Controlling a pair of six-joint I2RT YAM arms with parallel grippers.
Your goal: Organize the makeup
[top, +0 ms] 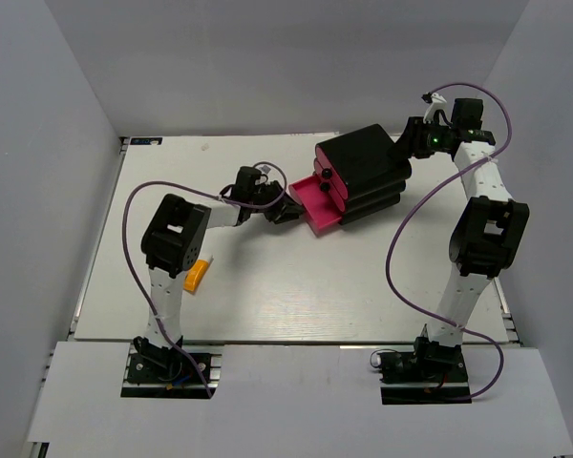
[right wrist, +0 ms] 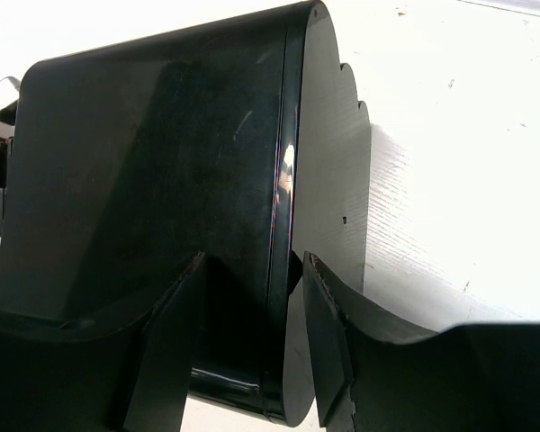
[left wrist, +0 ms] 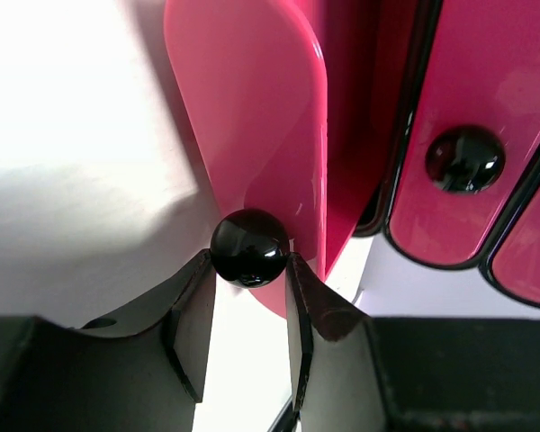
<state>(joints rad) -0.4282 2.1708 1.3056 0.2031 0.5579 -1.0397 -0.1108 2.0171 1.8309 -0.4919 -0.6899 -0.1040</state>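
Note:
From the makeup, only an orange tube [top: 198, 275] shows, lying on the table beside my left arm. The black box [top: 365, 164] with pink drawers stands at the middle back. Its lowest pink drawer [top: 317, 205] is pulled out toward the left. My left gripper [top: 286, 211] is shut on that drawer's round black knob [left wrist: 248, 247], pinched between both fingertips [left wrist: 308, 292]. The drawer's pink front [left wrist: 252, 117] rises just behind the knob. My right gripper [top: 408, 143] straddles the box's rear edge [right wrist: 283, 225], part open with one finger on each face.
A closed pink drawer [left wrist: 486, 81] with its own black knob [left wrist: 465, 158] sits right of the open one. Grey walls close in the white table [top: 267, 296] on three sides. A purple cable [top: 401, 239] loops beside my right arm.

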